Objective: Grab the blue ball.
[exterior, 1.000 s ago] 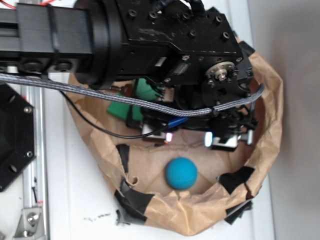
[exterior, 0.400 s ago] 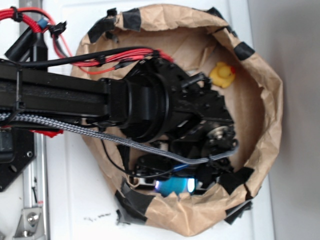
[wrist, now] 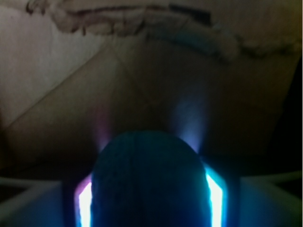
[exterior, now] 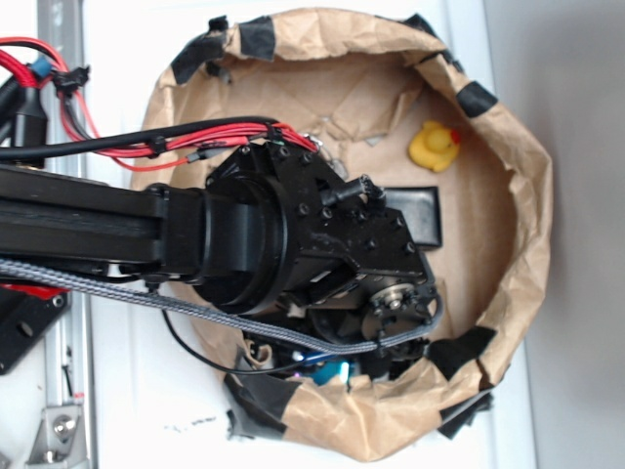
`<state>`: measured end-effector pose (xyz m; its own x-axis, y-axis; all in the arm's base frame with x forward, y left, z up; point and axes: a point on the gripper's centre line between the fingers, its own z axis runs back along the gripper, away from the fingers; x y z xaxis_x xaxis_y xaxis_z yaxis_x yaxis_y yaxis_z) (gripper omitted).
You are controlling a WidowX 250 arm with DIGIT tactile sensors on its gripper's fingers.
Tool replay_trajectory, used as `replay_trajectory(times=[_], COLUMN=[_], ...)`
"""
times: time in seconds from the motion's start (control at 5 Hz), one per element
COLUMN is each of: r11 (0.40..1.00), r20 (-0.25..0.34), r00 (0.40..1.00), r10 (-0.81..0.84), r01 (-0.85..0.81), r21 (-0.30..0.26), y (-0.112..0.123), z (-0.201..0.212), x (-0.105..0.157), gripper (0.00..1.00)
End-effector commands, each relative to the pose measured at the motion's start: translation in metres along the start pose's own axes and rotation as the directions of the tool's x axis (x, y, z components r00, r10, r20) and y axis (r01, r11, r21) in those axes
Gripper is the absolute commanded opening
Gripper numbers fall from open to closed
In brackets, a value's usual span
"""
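Your arm (exterior: 244, 244) now reaches from the left across a brown paper-lined basket (exterior: 527, 195) sitting on a white worktop (exterior: 127, 410), and it covers less of the basket floor than it did a second ago, when the wrist sat higher in the picture and the blue ball lay in plain sight near the lower rim. Since then the hand (exterior: 327, 369) has dropped over that spot, and less of the ball shows between the lit pads than did a moment ago. From overhead only a sliver of teal and a purple-blue glow remain visible under the wrist, right by the taped lower edge of the paper. In the wrist view the blue ball (wrist: 149, 182) fills the lower centre, with a glowing finger pad (wrist: 85, 203) pressed close on each flank, so the hand looks closed around the ball, though you cannot see from here whether it has left the paper. You would judge the grasp made or nearly made; a lift would confirm it. Counting what shows: one blue ball, one yellow rubber duck (exterior: 435, 145) near the upper right rim, one flat black rectangular piece (exterior: 415, 217) beside the wrist, and one hand.
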<state>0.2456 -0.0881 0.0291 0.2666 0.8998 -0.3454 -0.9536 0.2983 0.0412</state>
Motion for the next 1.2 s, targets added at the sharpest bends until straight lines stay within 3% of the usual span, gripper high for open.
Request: replay_trajectory(times=[0.0,0.2,0.4,0.8,1.0], r11=[0.897,0.826,0.694,0.611,0.609], r20=[0.276,0.368,0.442,0.487,0.489], r00=[0.874,0.771,0.579,0.434,0.438], r10=[-0.401,-0.520,-0.684,-0.758,-0.755], r01=[0.436,0.563,0.704,0.732,0.743], r21=[-0.077,-0.011,0.151,0.300,0.275], y=[0.007,0.020,0.023,0.030,0.029], z=[0.122,0.170,0.179,0.159,0.161], x=[0.032,0.045,0.046,0.059,0.058], gripper=[0.00,0.00,0.00,0.00,0.00])
